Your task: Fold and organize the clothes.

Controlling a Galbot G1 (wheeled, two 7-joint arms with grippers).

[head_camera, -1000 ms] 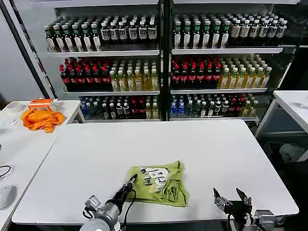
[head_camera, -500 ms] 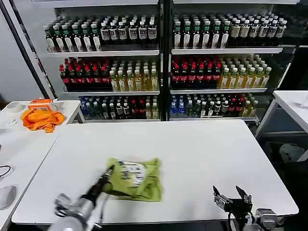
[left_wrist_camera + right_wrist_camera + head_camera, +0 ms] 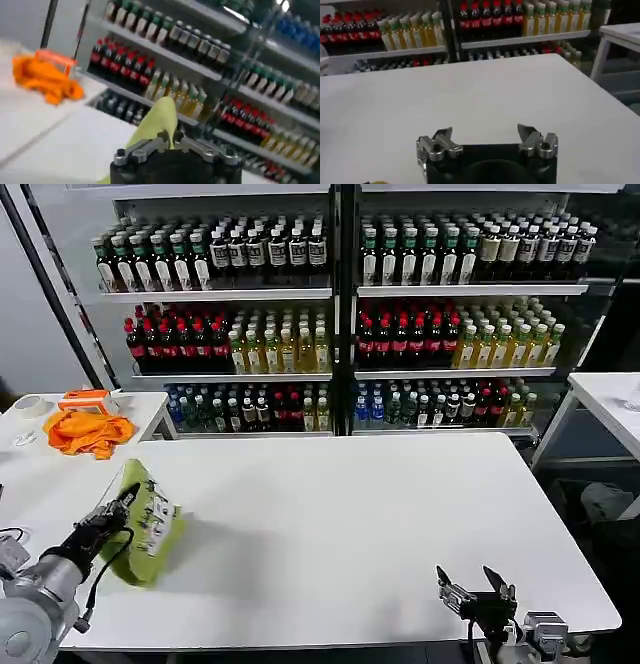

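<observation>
While parked at the near table edge: right gripper (image 3: 475, 589), fingers spread, holding nothing.
Left gripper (image 3: 118, 506): closed on the T-shirt (image 3: 148, 524), lifted at the table's (image 3: 400, 504) left edge.
Farther left: orange cloth (image 3: 87, 431) on a side table.
Behind: bottle shelves (image 3: 330, 324).

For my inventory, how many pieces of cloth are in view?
2. The lime-green T-shirt is held by the left gripper over the table's left edge; the orange cloth lies on the side table.
</observation>
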